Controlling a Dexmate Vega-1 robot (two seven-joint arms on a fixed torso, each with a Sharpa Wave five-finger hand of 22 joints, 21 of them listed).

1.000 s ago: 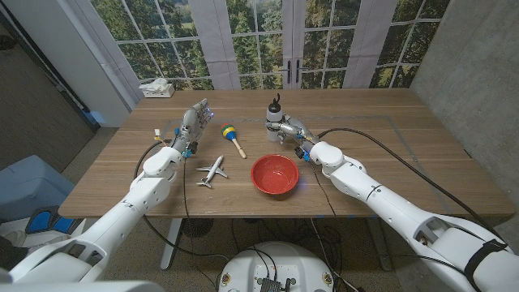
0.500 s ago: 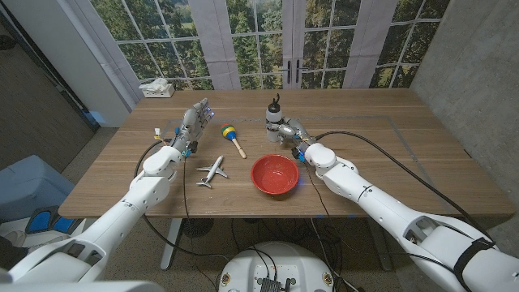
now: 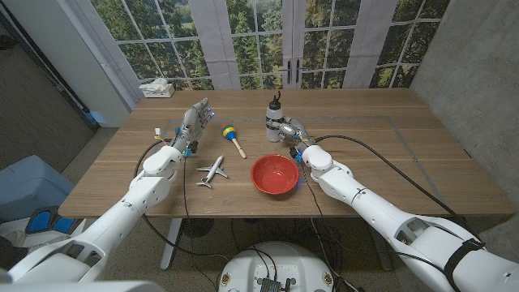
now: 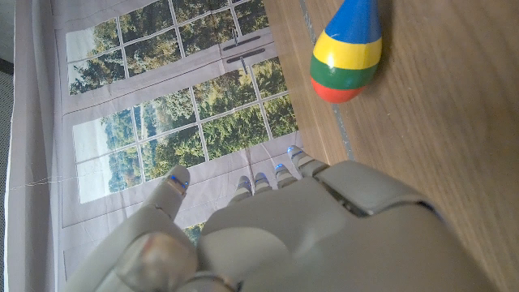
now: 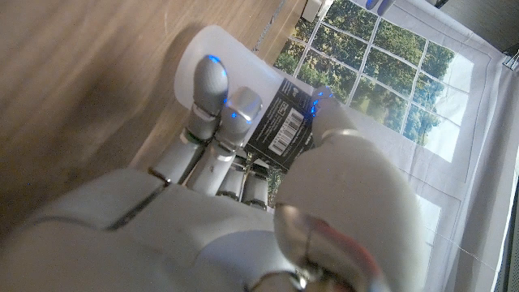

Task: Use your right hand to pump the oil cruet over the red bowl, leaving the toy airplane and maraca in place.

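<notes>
The oil cruet (image 3: 275,115), a pale bottle with a black pump top, stands on the table behind the red bowl (image 3: 274,174). My right hand (image 3: 289,132) grips its body. In the right wrist view the fingers (image 5: 212,97) and thumb wrap the cruet (image 5: 280,126) around its black barcode label. The white toy airplane (image 3: 212,171) lies left of the bowl. The colourful maraca (image 3: 233,135) lies behind the plane, and its striped head (image 4: 347,50) shows in the left wrist view. My left hand (image 3: 193,122) is held open left of the maraca, touching nothing.
A white box (image 3: 156,88) sits at the table's (image 3: 422,174) far left corner. A small white object (image 3: 156,132) lies near my left hand. Black cables (image 3: 381,139) run over the table's right side.
My right forearm has swung a little to the left while the hand stays at the cruet. The left arm, bowl, airplane and maraca have not moved.
</notes>
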